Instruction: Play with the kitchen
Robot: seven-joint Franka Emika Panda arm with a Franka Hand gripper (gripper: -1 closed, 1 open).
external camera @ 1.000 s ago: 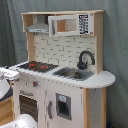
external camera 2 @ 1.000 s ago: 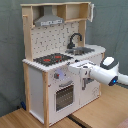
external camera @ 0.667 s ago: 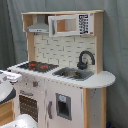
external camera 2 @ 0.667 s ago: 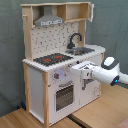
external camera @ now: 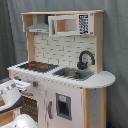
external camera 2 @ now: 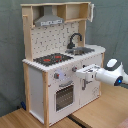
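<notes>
The kitchen (external camera 2: pixel 60 65) stands on the wooden tabletop (external camera 2: pixel 95 112), grey curtain (external camera: pixel 115 45) behind. The white tool (external camera 2: pixel 86 74) moves in front of its front panel beside the oven door (external camera 2: pixel 64 95); I cannot tell its opening.

You could see the gripper (external camera 2: pixel 84 74) at the front of the kitchen (external camera 2: pixel 50 92). The arm (external camera: pixel 11 97) ran off the first exterior view's left edge.

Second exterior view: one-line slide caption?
Franka arm reaches its gripper to the front of the toy kitchen, just above the oven door.
</notes>
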